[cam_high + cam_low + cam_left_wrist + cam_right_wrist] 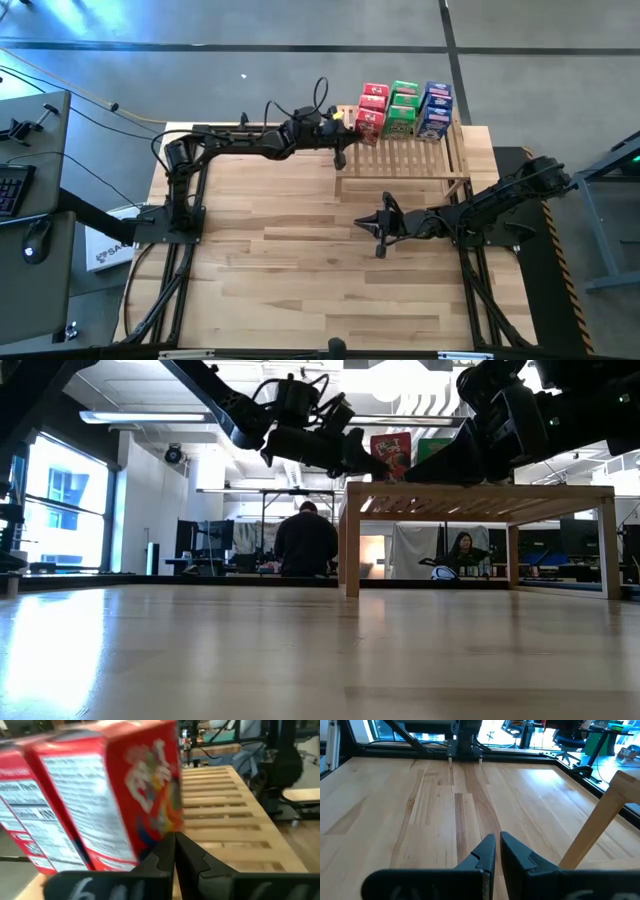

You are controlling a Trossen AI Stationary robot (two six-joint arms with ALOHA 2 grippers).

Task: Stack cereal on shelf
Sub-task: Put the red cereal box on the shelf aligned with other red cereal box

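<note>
The cereal boxes stand on the far part of the wooden slatted shelf (420, 160) at the table's far right, grouped by colour: red (372, 110), green (403, 108), blue (436, 108). My left gripper (348, 133) is shut at the shelf's left end, level and right beside the nearest red box (125, 795). In the left wrist view its fingertips (175, 845) sit at that box's lower corner. My right gripper (362, 223) hangs shut over the bare table, nearer than the shelf, and holds nothing (497, 842). My left gripper's shut fingertips come level from the table's left to the lower corner of the nearest red box (160, 832). I cannot tell whether they touch it. The box stands upright on the shelf's slats.
The shelf's slats (225, 815) lie bare on the side nearer than the boxes. One shelf leg (600, 820) stands close to my right gripper. Bare plank tabletop (300, 270) spreads over the left and near parts. People sit in the room beyond the table (307, 545).
</note>
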